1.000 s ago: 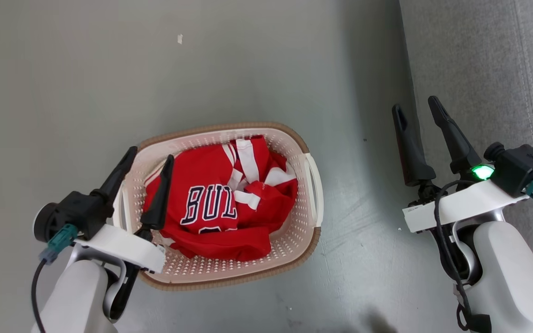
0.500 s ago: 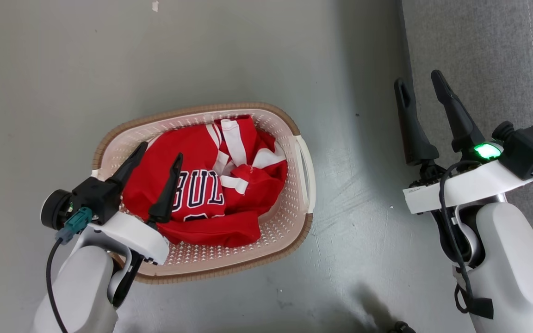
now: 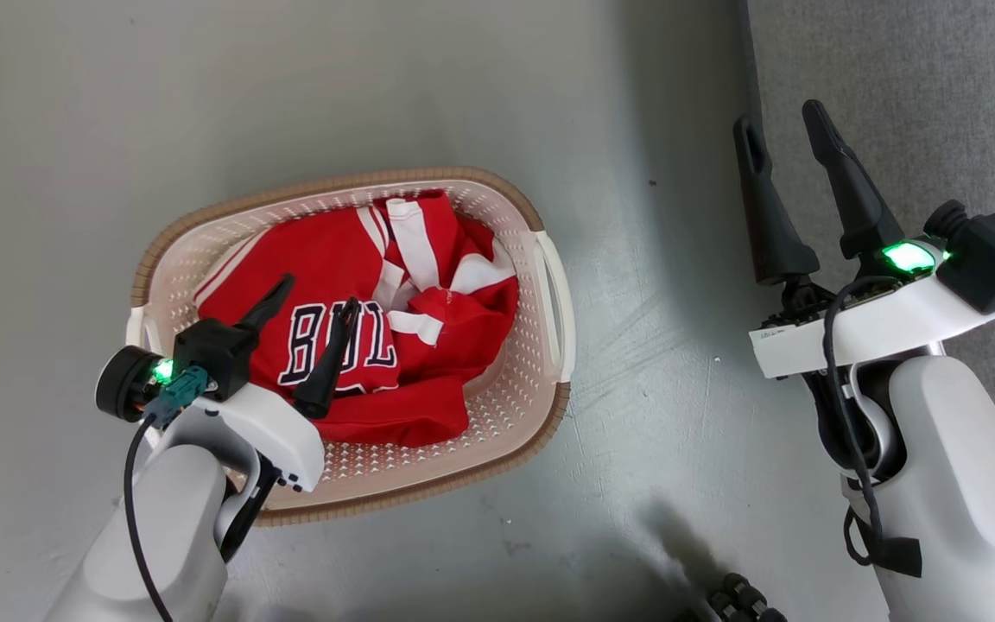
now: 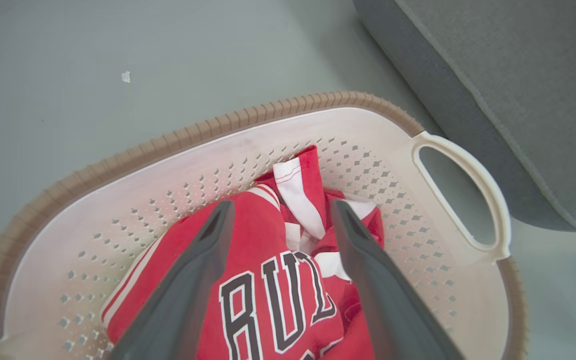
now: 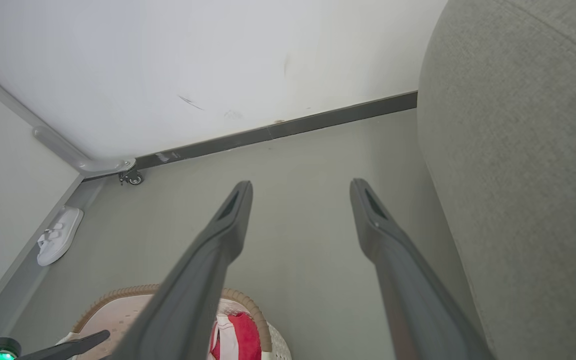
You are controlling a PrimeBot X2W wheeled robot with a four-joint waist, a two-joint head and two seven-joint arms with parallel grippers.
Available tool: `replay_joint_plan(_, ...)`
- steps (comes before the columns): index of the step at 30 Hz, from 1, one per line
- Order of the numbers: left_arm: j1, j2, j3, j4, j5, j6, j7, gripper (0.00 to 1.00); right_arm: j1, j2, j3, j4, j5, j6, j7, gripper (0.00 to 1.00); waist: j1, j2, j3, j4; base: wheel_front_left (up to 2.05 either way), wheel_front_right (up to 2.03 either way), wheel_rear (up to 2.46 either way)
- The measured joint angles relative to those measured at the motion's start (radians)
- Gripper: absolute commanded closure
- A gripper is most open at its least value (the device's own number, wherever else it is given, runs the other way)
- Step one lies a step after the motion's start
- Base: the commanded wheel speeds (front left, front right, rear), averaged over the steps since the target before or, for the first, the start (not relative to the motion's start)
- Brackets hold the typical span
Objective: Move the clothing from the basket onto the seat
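Left gripper [image 3: 320,291]: at 8 o'clock in the head view, over the near-left part of the basket. The jaws are spread wide and hold nothing, and the fingers point toward 1 o'clock above the jersey's lettering. I cannot tell whether the tips touch the cloth.
Basket [image 3: 333,183]: cream with a brown rim, standing on the floor [image 3: 204,86] left of centre. One side handle faces 3 o'clock, toward the sofa.
Jersey [image 3: 325,259]: red and crumpled inside the basket, with the letters "BUL" showing.
Shorts [image 3: 454,302]: red with white stripes, bunched in the basket at the jersey's 3 o'clock and touching it.
Right gripper [image 3: 777,114]: at 2 o'clock, well apart from the basket, beside the sofa's edge. The jaws are wide apart and empty, pointing toward 12 o'clock.
Sofa [image 3: 895,86]: grey fabric, from 1 to 4 o'clock.
Slipper [image 5: 58,235]: white, lying by the wall at 9 o'clock in the right wrist view.
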Motion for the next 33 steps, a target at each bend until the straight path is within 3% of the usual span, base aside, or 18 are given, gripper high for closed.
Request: replay_joint_plan(33, -0.216, -0.007, -0.081, 0.348, 0.002, 0.000, 0.137, 0.00, -0.060, 0.001, 0.038, -0.021, 0.037, 0.000, 0.000, 0.00, -0.0001, 0.0000, 0.109, -0.073, 0.00, 0.00, 0.00)
